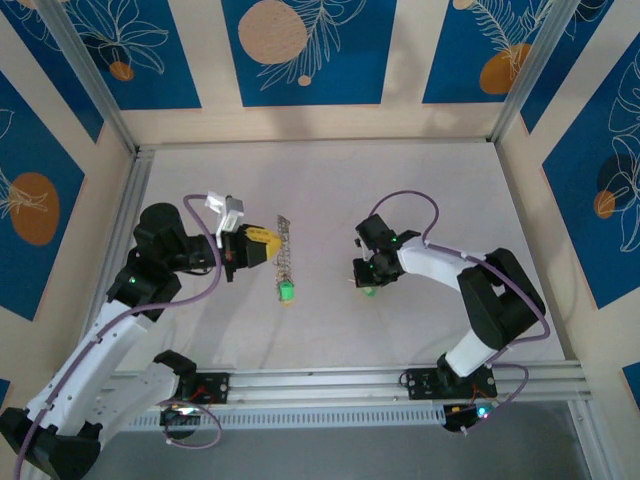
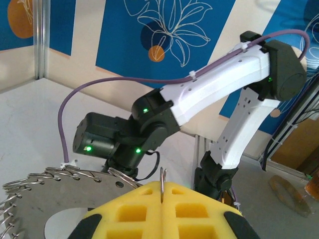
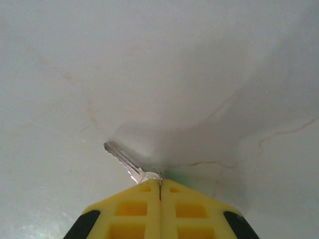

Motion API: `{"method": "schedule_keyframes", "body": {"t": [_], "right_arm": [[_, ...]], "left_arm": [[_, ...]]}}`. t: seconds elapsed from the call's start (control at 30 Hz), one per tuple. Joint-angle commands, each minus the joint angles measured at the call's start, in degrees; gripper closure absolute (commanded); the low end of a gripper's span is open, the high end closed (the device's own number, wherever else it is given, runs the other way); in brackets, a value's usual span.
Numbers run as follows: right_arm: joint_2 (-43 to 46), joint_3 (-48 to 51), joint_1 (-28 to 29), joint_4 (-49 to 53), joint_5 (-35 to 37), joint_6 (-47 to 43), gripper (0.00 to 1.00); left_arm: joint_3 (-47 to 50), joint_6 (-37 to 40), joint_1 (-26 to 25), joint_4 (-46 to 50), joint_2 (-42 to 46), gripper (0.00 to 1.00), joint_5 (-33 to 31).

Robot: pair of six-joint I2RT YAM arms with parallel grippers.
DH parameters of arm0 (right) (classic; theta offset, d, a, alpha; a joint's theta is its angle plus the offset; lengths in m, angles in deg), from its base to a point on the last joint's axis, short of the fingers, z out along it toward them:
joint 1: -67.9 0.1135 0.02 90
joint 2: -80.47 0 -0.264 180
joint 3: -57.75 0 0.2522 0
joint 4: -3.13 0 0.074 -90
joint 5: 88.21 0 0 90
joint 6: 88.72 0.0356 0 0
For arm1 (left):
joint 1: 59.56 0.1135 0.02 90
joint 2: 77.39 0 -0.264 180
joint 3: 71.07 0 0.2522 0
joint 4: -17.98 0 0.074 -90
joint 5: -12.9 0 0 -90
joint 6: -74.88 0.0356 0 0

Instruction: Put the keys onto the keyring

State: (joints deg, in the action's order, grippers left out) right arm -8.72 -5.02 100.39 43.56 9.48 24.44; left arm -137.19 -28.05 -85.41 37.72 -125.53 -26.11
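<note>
My left gripper (image 1: 262, 243) is shut on the keyring (image 1: 283, 250), which shows edge-on as a grey coiled strip left of the table's centre. A green-headed key (image 1: 287, 291) sits at the ring's near end. In the left wrist view the yellow fingers (image 2: 134, 209) pinch a thin loop of the keyring (image 2: 162, 180), and more coils (image 2: 30, 180) spread to the left. My right gripper (image 1: 368, 280) is shut on another green-headed key (image 1: 370, 291). In the right wrist view this key's silver blade (image 3: 121, 160) points up-left from the shut gripper (image 3: 160, 185), just over the table.
The white table (image 1: 330, 190) is walled by blue-and-cream panels with aluminium posts (image 1: 90, 75). A rail (image 1: 330, 382) runs along the near edge. The right arm (image 2: 214, 89) fills the middle of the left wrist view, across from the ring.
</note>
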Motion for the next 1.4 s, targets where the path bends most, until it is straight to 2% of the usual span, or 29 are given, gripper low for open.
{"method": "schedule_keyframes", "body": {"t": [0.0, 0.13, 0.3, 0.5, 0.7, 0.77, 0.9, 1.07, 1.37], "right_arm": [[10.05, 2.28, 2.35, -3.9, -2.47, -6.47, 1.0], [22.17, 2.35, 4.86, -3.83, -6.67, -13.32, 1.0], [34.37, -3.62, 8.58, 1.11, -17.68, -21.82, 1.0], [34.55, -19.11, 11.52, 10.2, -32.48, -25.18, 1.0], [31.61, -30.04, 13.82, 6.47, -41.16, -19.61, 1.0], [30.03, -32.01, 13.94, 5.01, -40.46, -16.45, 1.0], [24.39, -37.88, 14.8, 8.72, -39.33, -14.6, 1.0], [21.17, -39.07, 17.23, 8.25, -38.36, -13.72, 1.0], [16.23, -42.4, 17.53, 8.86, -35.6, -12.85, 1.0]], "left_arm": [[-3.18, 3.27, 0.94, 2.39, 0.95, 1.0, 0.01], [-5.35, 7.41, 0.97, 6.23, 0.36, 1.0, -2.46], [-9.34, 14.33, 0.97, 10.75, -0.28, 1.0, -3.7], [-13.13, 18.12, 0.93, 14.51, -0.99, 1.0, -3.87], [-14.19, 18.58, 0.71, 15.25, -0.16, 1.0, -1.56], [-14.3, 18.38, 0.46, 15.28, 0.22, 1.0, -0.94], [-14.56, 18.55, 0.03, 16.34, 0.06, 1.0, -0.24], [-14.44, 18.84, -0.43, 16.01, -0.11, 1.0, 0.99], [-14.55, 19.8, -0.94, 16.02, -0.2, 1.0, 1.23]]}}
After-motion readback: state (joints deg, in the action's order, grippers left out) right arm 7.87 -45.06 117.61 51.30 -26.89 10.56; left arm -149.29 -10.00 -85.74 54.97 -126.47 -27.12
